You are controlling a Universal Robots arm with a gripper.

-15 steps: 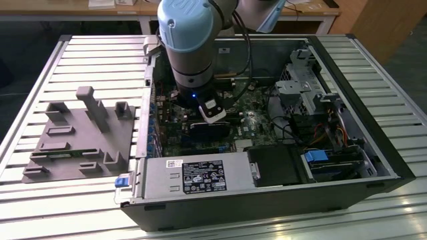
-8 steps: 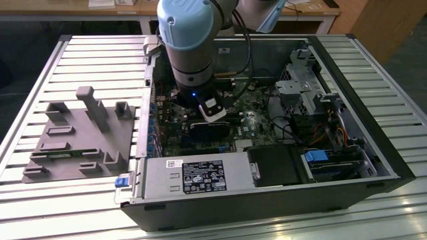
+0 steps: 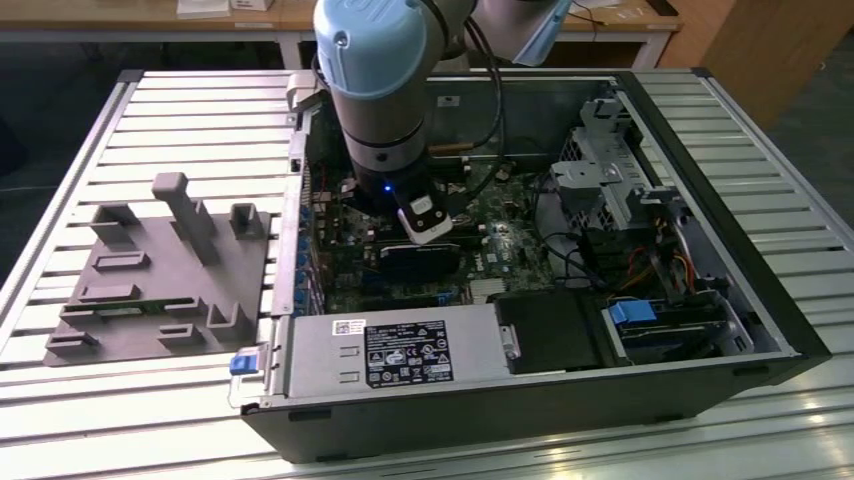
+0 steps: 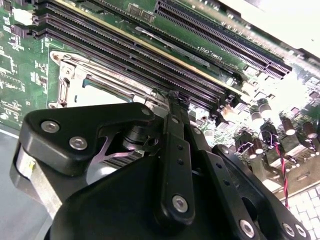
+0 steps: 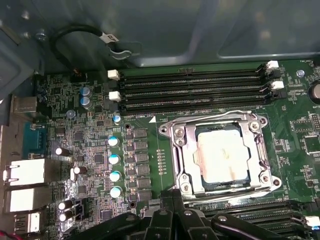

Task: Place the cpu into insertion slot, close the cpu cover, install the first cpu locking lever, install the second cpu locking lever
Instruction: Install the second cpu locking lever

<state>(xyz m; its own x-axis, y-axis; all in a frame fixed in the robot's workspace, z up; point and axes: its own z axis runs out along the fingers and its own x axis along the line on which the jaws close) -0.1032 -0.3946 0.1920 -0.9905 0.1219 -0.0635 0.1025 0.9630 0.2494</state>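
The arm is reaching straight down into the open computer case (image 3: 694, 330), and the gripper (image 5: 172, 197) is hovering at the socket's edge with black fingers (image 4: 175, 145) pressed together. The pale, matte cpu (image 5: 221, 153) is sitting in the insertion slot (image 5: 247, 176), and the shiny cpu cover (image 5: 182, 150) is framing it.

This looks like a workshop or lab for robots. An open computer case (image 3: 534, 400) lies on a metal bench (image 3: 200, 110) made of long ribbed bars. A grey plastic rack (image 3: 160, 290) sits near the bench's edge. Wooden desks (image 3: 267, 20) stand behind.
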